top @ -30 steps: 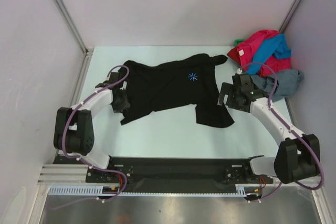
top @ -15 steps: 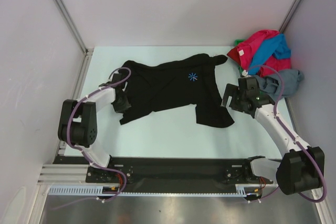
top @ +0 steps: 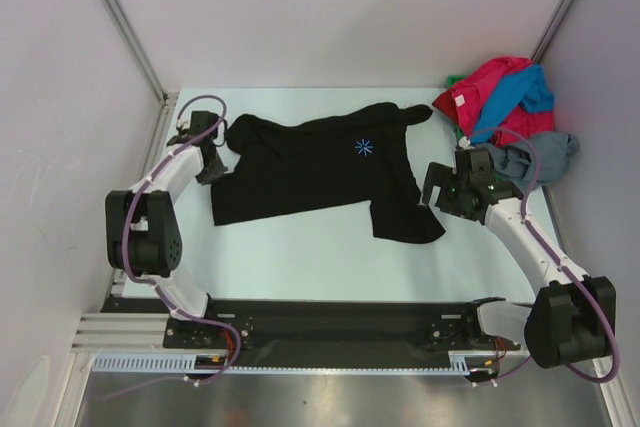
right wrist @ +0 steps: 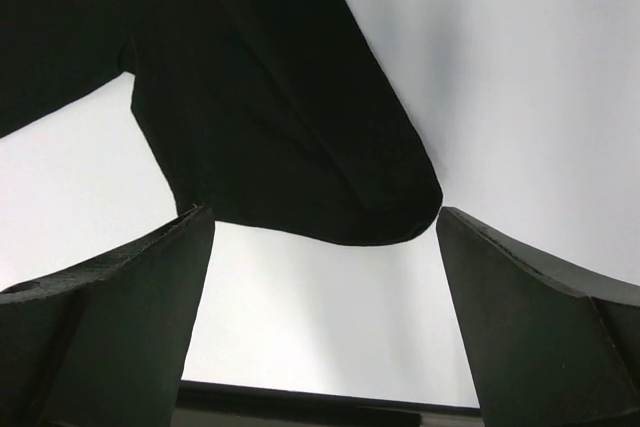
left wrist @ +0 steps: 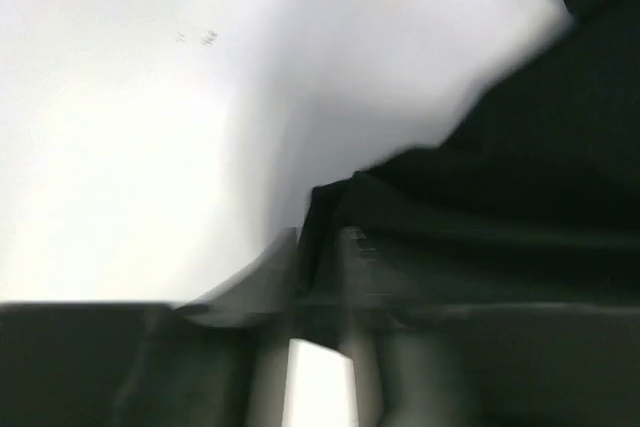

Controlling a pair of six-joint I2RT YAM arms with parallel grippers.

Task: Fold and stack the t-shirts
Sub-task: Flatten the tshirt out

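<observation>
A black t-shirt (top: 310, 162) with a small blue star print lies spread across the table, its lower right flap hanging toward the front. My left gripper (top: 213, 165) is at the shirt's left edge. In the blurred left wrist view its jaws (left wrist: 322, 237) are opening, letting go of the black t-shirt (left wrist: 520, 177). My right gripper (top: 437, 187) hovers open just right of the shirt's lower right flap. In the right wrist view the rounded edge of the black t-shirt (right wrist: 250, 97) lies just beyond my right gripper (right wrist: 320, 215), with only bare table between the fingers.
A heap of t-shirts sits in the back right corner: red-pink (top: 485, 87), bright blue (top: 525, 97) and grey (top: 545, 152), with a bit of green (top: 455, 80) behind. White walls close in the pale table (top: 300, 247) on the left, right and back.
My left gripper closed on the shirt's left edge and pulled it up and to the left, straightening that side. The right gripper drew slightly back to the right and stayed open.
</observation>
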